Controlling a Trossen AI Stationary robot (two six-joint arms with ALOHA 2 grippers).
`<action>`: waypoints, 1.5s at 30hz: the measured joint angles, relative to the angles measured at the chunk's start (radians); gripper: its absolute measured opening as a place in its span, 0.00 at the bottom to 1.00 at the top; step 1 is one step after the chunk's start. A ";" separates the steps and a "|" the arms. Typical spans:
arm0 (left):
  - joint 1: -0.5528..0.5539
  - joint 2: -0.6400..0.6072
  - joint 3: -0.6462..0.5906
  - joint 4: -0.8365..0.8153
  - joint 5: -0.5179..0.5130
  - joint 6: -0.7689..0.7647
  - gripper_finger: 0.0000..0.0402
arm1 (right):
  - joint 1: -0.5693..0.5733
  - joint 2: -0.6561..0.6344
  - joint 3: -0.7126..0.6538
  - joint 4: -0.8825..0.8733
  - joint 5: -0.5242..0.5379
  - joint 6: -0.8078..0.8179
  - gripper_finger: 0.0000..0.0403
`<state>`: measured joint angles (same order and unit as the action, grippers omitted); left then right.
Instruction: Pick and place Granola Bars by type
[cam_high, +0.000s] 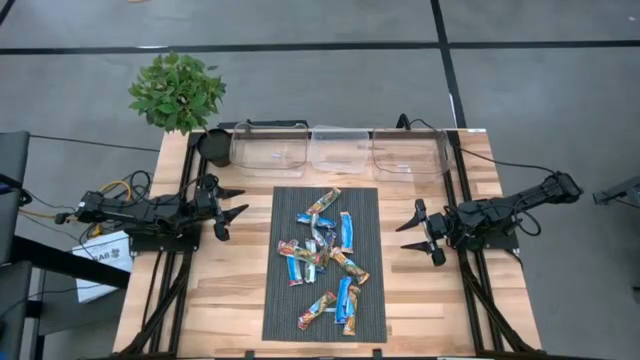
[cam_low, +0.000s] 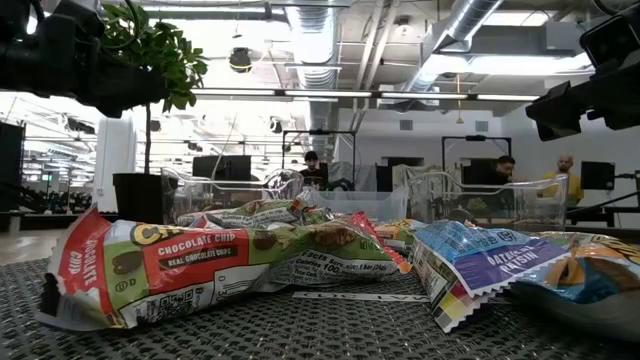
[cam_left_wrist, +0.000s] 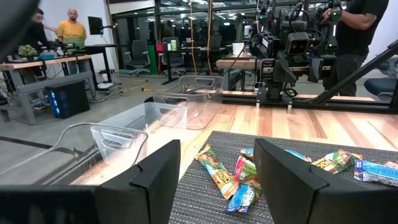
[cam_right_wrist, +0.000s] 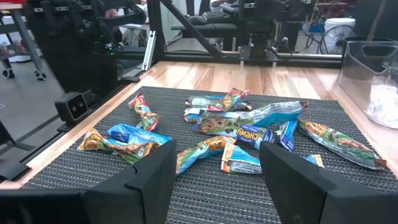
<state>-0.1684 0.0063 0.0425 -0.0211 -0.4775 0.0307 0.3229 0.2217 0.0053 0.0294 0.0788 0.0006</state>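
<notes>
Both grippers hang with fingers apart and empty, either side of your granola pile.

Your left gripper (cam_high: 232, 212) sits at the mat's (cam_high: 290, 318) left edge and your right gripper (cam_high: 425, 231) at its right edge, neither touching the Granola Bars (cam_high: 325, 258) scattered across the mat. From overhead you see three clear bins (cam_high: 340, 150) lined up behind the pile; the low view alone lets you read "Chocolate Chip" on the nearest wrapper (cam_low: 190, 255).
</notes>
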 joint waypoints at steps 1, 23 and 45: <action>0.000 0.000 0.000 0.000 0.000 0.000 0.49 | 0.000 0.000 0.000 0.000 0.000 0.000 0.55; 0.000 0.000 0.000 0.000 0.000 -0.011 0.49 | 0.000 0.000 0.000 0.000 0.000 0.000 0.55; -0.001 0.000 -0.001 0.000 0.259 -0.884 0.49 | 0.000 0.000 0.000 0.000 0.000 0.000 0.55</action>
<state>-0.1692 0.0063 0.0416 -0.0216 -0.2188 -0.8535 0.3225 0.2218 0.0055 0.0296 0.0788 0.0002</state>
